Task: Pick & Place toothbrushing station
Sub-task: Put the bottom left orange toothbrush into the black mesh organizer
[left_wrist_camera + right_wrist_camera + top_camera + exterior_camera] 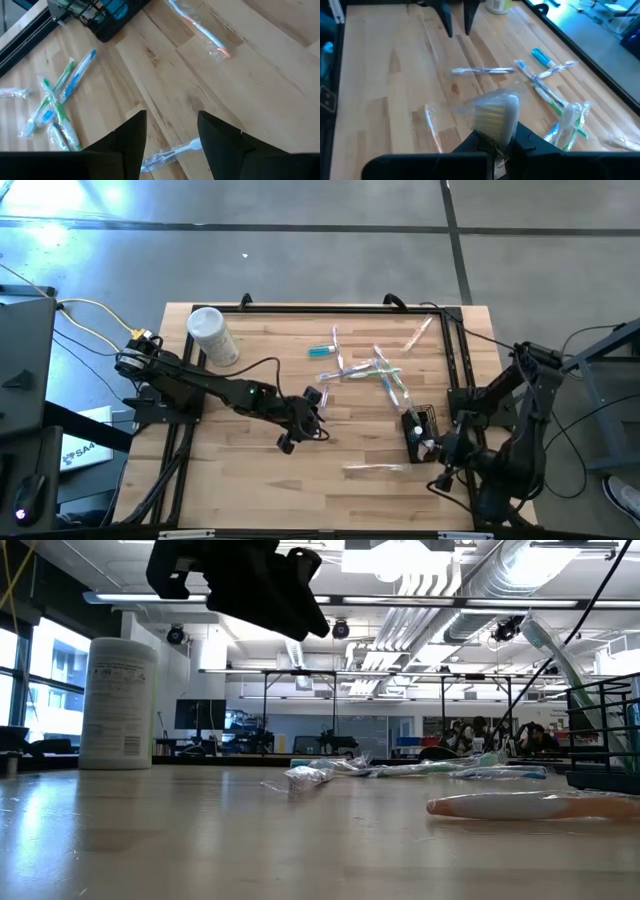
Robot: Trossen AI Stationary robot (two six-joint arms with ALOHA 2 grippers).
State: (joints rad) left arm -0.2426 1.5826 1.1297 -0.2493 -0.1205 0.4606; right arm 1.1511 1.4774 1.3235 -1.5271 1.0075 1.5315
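Observation:
My left gripper [305,425] hangs open and empty above mid-table, also seen in the low view [240,580]. A clear-wrapped toothbrush [170,152] lies on the wood below its fingers. My right gripper [432,448] is shut on a wrapped toothbrush with yellow-white bristles [496,116], right beside the black wire-mesh holder [420,423]. The holder stands on the table and has teal things in it [112,12]. Several more wrapped toothbrushes [378,370] and a teal toothpaste tube [322,351] lie flat at the far middle. One toothbrush [375,468] lies near the front. My right gripper pinches the wrapped toothbrush between its two fingers just below the bristled head [495,134]. The head sticks out past the fingertips. The handle is hidden behind the fingers. The toothbrush is lifted clear of the table.
A white cylindrical canister [213,335] stands at the far left of the table. Black rails [455,365] run along the table's sides. Bare wood lies along the near left [240,480].

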